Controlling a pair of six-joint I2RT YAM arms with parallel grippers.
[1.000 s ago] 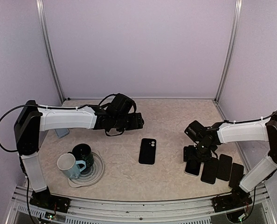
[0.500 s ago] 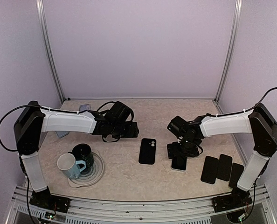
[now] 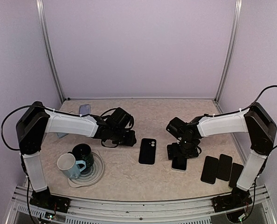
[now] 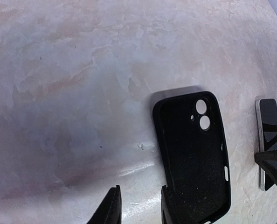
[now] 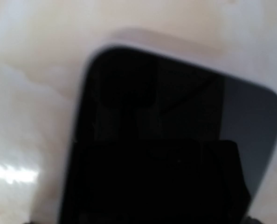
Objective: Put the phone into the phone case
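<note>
One blurred, edge-cropped phone (image 5: 166, 154) under right jaws of unclear state; left jaws narrowly apart beside phone case (image 4: 192, 154)

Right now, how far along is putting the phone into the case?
Done: the silver-edged black phone lies beside the empty black phone case, not touching it. In hand: the right jaws stand over the phone, and the left jaws are moving in and closing by the case's edge. Left: lifting and seating the phone.

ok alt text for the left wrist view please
An empty black phone case lies open side up on a pale marbled table, with the left gripper just at its near corner. A phone lies at the right edge.
</note>
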